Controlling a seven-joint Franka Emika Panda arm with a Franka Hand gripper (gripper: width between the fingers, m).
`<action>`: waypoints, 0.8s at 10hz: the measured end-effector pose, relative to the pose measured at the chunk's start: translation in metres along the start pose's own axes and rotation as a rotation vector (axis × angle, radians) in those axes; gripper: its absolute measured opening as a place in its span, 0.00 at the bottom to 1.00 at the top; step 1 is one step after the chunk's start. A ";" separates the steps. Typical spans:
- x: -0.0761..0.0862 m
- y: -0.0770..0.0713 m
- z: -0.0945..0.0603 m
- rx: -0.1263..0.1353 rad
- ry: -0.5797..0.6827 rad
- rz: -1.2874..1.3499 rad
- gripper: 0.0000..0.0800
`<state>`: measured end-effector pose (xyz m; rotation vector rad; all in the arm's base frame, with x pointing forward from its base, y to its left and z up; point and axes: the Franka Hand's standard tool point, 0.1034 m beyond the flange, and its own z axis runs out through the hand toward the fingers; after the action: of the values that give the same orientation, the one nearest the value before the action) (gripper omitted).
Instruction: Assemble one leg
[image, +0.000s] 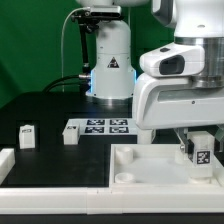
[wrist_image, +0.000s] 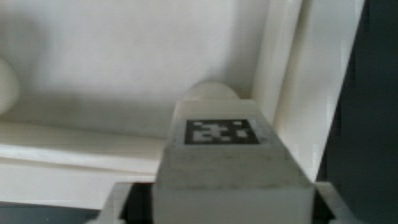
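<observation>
From my end the claw (image: 199, 147) looks clamped snug on the leg (wrist_image: 217, 145), which pokes out between its fingers toward the white tray-like part (image: 150, 160) just beneath; it's a light, stiff, slick plastic block, so I'd grip its flat opposite sides.

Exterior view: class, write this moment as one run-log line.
gripper: shut on leg | place: over white tray corner | loose legs: three, on table

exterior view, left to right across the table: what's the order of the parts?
leftmost leg → second leg → marker board → third leg → fourth leg, held in the gripper. White tray part left out: it overlaps the last two.
</observation>
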<state>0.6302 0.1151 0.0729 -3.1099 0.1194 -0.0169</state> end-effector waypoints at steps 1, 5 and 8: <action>0.000 -0.003 0.000 0.000 0.009 0.160 0.36; -0.001 -0.006 0.001 -0.026 0.032 0.740 0.36; -0.002 -0.005 0.001 -0.024 0.039 0.971 0.36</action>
<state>0.6290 0.1200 0.0720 -2.7137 1.5698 -0.0505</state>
